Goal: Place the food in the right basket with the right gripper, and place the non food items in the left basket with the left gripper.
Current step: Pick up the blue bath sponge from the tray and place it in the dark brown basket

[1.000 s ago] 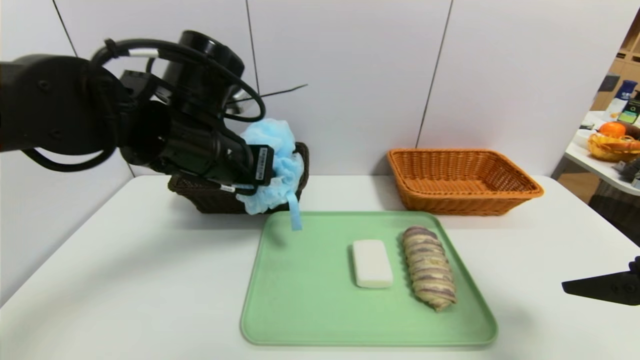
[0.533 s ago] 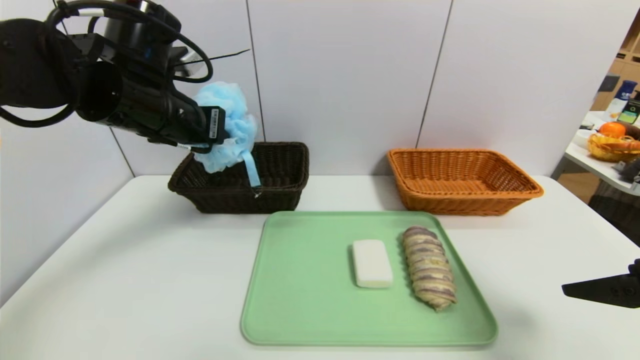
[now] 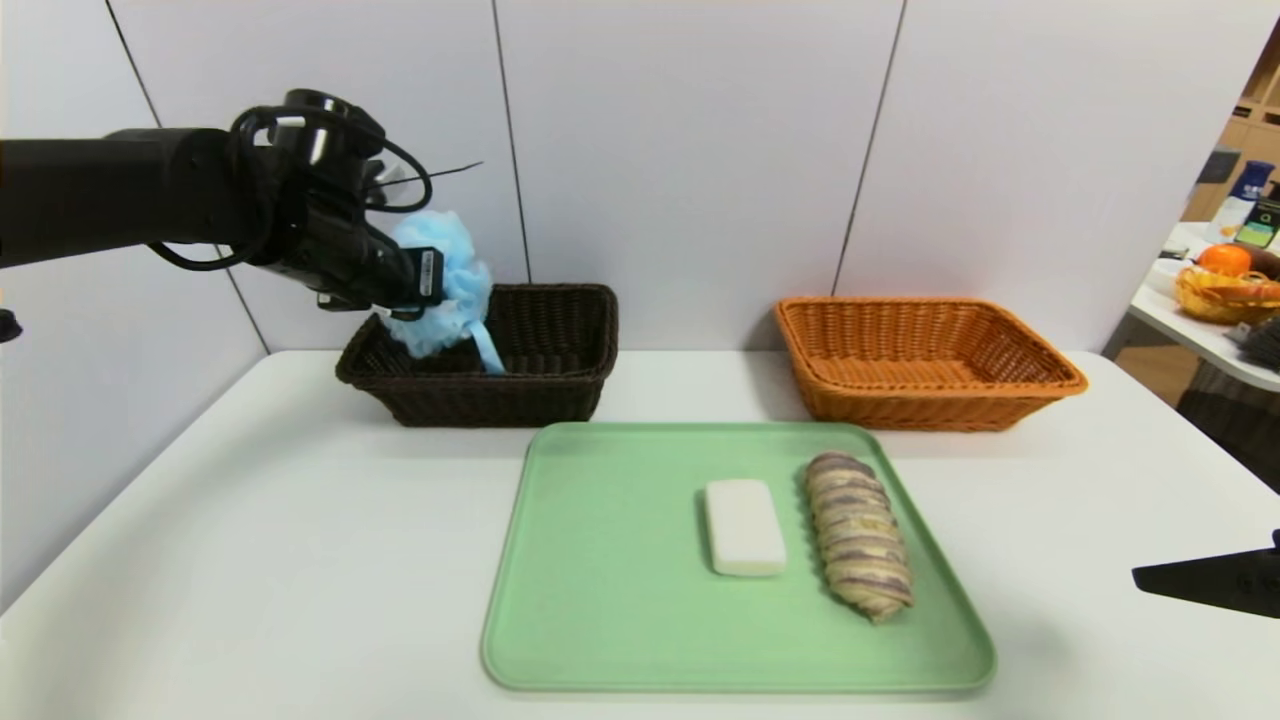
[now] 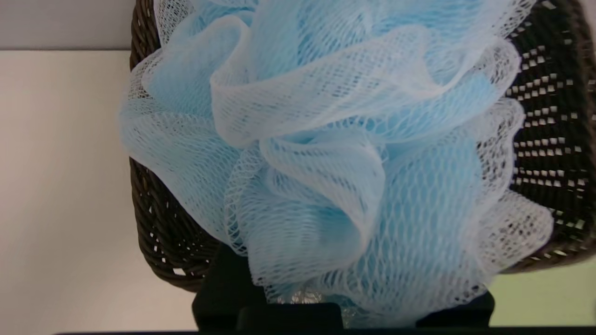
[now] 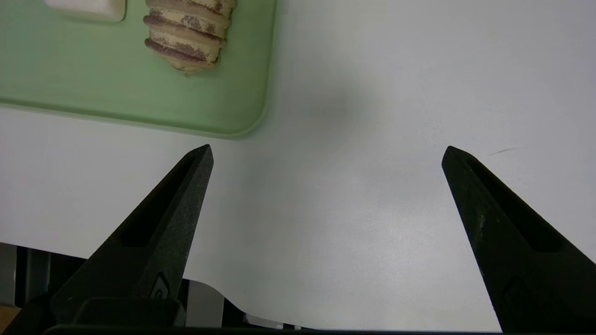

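- The light-blue mesh pouf hung over the near-left part of the dark brown basket, its ribbon dangling toward the inside; whether it touched the weave could not be told.
- The left hand was clenched on the pouf, gripping its mesh. It had not let go, so that item did not yet count as placed.
- The white soap bar, the other non-food item, lay on the green tray, waiting its turn for the dark basket.
- The striped bread loaf lay beside the soap, apart from it, near the tray's right side; the orange basket behind it was its goal.
- By these signs the job stood at an early stage: one item was all but delivered, and two were left, one for each hand.
- The left arm reached in from the left above the bench, its hand slanting down and inward over the dark basket. Opening it there, perhaps a little lower, seemed the next step.
- The right hand was idle above the bench, off the tray's near right corner, its fingers spread wide with nothing between them.
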